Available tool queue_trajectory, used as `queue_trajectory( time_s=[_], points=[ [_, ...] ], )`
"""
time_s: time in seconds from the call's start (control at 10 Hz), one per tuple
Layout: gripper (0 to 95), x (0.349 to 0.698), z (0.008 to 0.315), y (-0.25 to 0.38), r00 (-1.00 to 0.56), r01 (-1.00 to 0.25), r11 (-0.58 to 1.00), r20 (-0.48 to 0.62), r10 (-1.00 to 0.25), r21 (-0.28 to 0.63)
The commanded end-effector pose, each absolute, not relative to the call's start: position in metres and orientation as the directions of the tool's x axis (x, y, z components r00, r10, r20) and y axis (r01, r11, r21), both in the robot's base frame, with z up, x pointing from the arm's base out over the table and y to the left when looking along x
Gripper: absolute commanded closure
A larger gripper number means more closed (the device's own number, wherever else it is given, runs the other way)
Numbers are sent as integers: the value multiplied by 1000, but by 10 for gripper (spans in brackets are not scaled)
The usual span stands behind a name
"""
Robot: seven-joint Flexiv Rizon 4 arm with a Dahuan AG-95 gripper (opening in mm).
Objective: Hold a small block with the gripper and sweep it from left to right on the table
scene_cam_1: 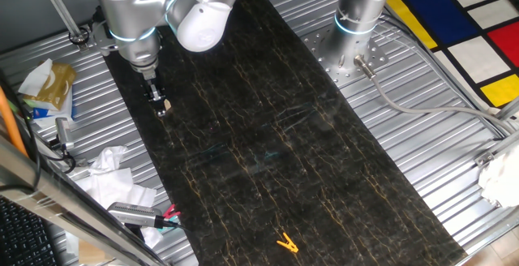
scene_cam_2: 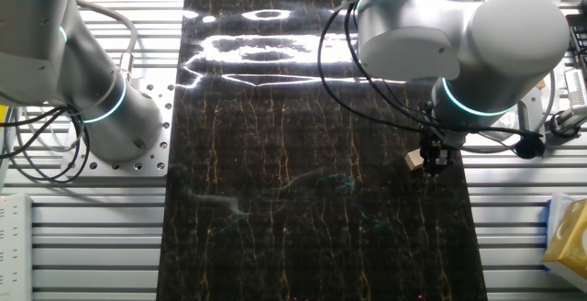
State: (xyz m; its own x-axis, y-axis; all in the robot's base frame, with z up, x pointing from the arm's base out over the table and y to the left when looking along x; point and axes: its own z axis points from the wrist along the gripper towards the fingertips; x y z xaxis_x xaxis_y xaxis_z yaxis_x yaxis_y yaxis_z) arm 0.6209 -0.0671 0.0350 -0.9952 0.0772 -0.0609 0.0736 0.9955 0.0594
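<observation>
The small block (scene_cam_1: 165, 106) (scene_cam_2: 415, 161) is a tiny pale tan cube at the tip of the gripper (scene_cam_1: 159, 102) (scene_cam_2: 434, 161). It rests low on the black veined table (scene_cam_1: 268, 144) (scene_cam_2: 275, 209), close to one long edge. The narrow black fingers point straight down from the silver arm and look shut on the block. In the other fixed view the block sticks out to the left of the fingers. The arm's large silver elbow hangs over that side of the table.
A yellow clip (scene_cam_1: 286, 243) lies on the table far from the gripper. The second silver arm's base (scene_cam_1: 350, 51) (scene_cam_2: 110, 127) stands on the ribbed metal across the table. Crumpled paper (scene_cam_1: 109, 177), a bag (scene_cam_1: 49, 83) and tools sit beside the gripper's edge.
</observation>
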Motion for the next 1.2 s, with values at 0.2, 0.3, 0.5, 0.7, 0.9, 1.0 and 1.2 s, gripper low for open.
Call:
queue_trajectory(
  time_s=[0.2, 0.3, 0.5, 0.7, 0.9, 1.0, 1.2],
  points=[
    [380, 622, 32, -67, -995, 75, 995, -64, 79, 60],
    [380, 622, 31, -66, -995, 76, 995, -64, 80, 60],
    [380, 622, 28, -64, -994, 80, 995, -65, 83, 59],
    [380, 622, 26, -62, -993, 92, 994, -64, 96, 64],
    [380, 622, 23, -58, -992, 106, 992, -63, 110, 68],
    [380, 622, 22, -56, -991, 115, 991, -63, 120, 73],
    [380, 623, 21, -53, -989, 133, 987, -59, 138, 89]
  ],
)
